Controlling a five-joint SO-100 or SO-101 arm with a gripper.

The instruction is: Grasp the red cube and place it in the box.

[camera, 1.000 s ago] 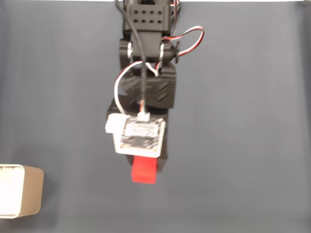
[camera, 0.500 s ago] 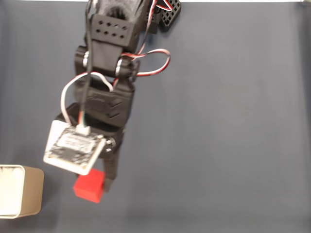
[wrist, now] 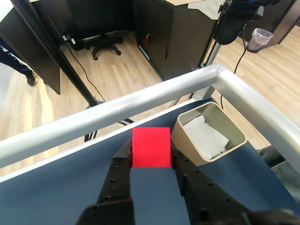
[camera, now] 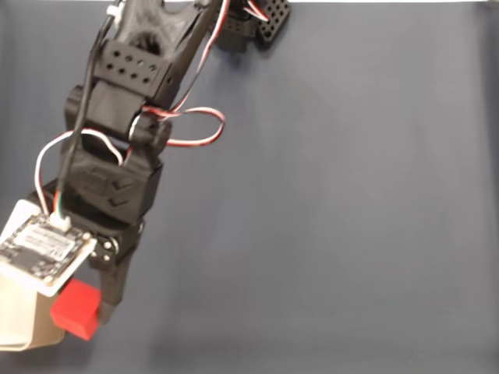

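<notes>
The red cube [camera: 75, 310] [wrist: 151, 146] is held between the black fingers of my gripper [camera: 84, 312] [wrist: 151, 153], which is shut on it. In the fixed view the arm reaches down to the lower left and the cube hangs right beside the tan box [camera: 27, 319], whose upper edge is hidden under the wrist camera board. In the wrist view the box [wrist: 208, 132] stands just right of the cube, its white inside open to view.
The table is a dark blue mat [camera: 327, 218]. A silver metal rail [wrist: 140, 101] runs along the table edge beyond the box and bends around its corner in the wrist view. Wide free mat lies to the right in the fixed view.
The arm has swung left across the fixed view with the cube held, from the middle of the mat to right beside the box.
</notes>
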